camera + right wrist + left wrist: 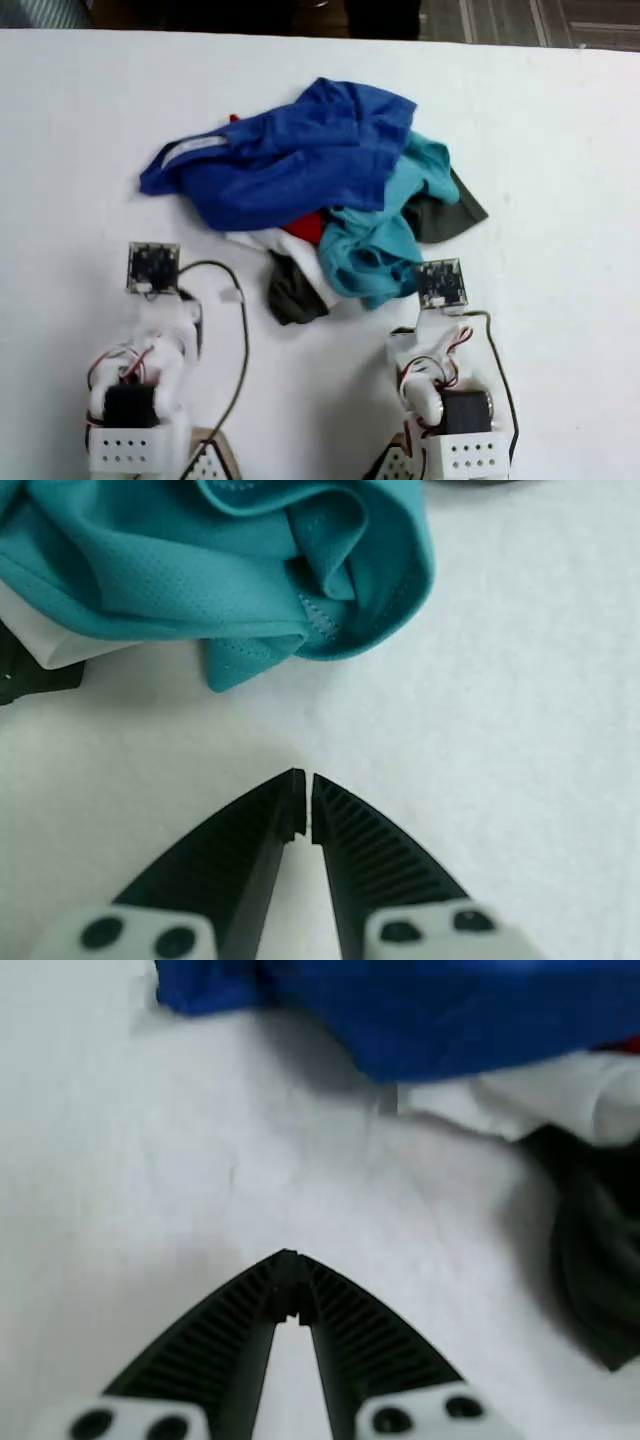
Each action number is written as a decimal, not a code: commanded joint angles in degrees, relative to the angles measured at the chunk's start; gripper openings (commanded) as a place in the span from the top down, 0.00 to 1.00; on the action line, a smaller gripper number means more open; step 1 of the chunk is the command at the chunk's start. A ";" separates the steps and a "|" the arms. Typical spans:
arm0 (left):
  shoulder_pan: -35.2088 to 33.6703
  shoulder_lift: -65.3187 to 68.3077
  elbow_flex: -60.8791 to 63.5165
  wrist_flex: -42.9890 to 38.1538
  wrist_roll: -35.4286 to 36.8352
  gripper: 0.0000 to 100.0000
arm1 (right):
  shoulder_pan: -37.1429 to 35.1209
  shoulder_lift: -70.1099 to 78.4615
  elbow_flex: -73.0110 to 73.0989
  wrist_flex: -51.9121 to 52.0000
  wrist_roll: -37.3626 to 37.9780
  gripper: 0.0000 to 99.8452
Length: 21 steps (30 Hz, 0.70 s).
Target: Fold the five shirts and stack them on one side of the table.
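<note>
Loose heap of crumpled shirts on plain white matte table (560,150), centred a little toward 12 o'clock in the high view, none folded, none stacked. Topmost: royal-blue smooth-knit shirt (300,150), rumpled in broad soft folds, spread from 9 to 1 o'clock of the heap; pale collar band (195,148) at its 9 o'clock end, any print there too small to read. Under and beside it at 4 to 5 o'clock: teal mesh-weave shirt (385,245), bunched in tight rolls, fine perforated texture and stitched hem plain in the right wrist view (250,570). Sliver of red cloth (305,225) at heap centre, pinched between blue and teal. White cloth (262,240) flat beneath, edging out at 6 to 7 o'clock. Dark grey cloth in two patches, one lobe at 7 o'clock (295,290), one pointed flap at 3 o'clock (445,210); cannot tell whether one garment or two. Left arm (140,370) at 7 o'clock of the table, right arm (440,390) at 5 o'clock, both white-bodied with black motors and red-and-white wiring, each topped by a small square dark circuit board; black cable (238,360) looping beside the left arm. Left gripper (290,1270): black ribbed wedge fingers pressed together at the tips, holding nothing, over bare table near the blue, white and dark cloth, apart from them. Right gripper (305,785): same ribbed fingers drawn together with only a hairline slit, holding nothing, over bare table near the teal hem, not touching.
</note>
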 commanded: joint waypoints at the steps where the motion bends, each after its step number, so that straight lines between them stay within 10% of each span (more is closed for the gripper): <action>1: -0.44 -1.23 1.10 -12.48 -0.26 0.97 | 0.40 -0.66 0.26 0.48 0.35 0.98; 7: -0.26 -1.23 1.10 -23.30 -1.67 0.97 | 0.40 -0.66 0.26 0.48 0.35 0.98; 13: 1.85 -1.23 1.10 -21.10 -20.48 0.82 | 0.40 -0.66 0.26 0.48 0.35 0.98; 21: 7.03 -1.14 -0.57 -20.84 -17.14 0.75 | 0.40 -0.66 0.26 0.48 0.35 0.98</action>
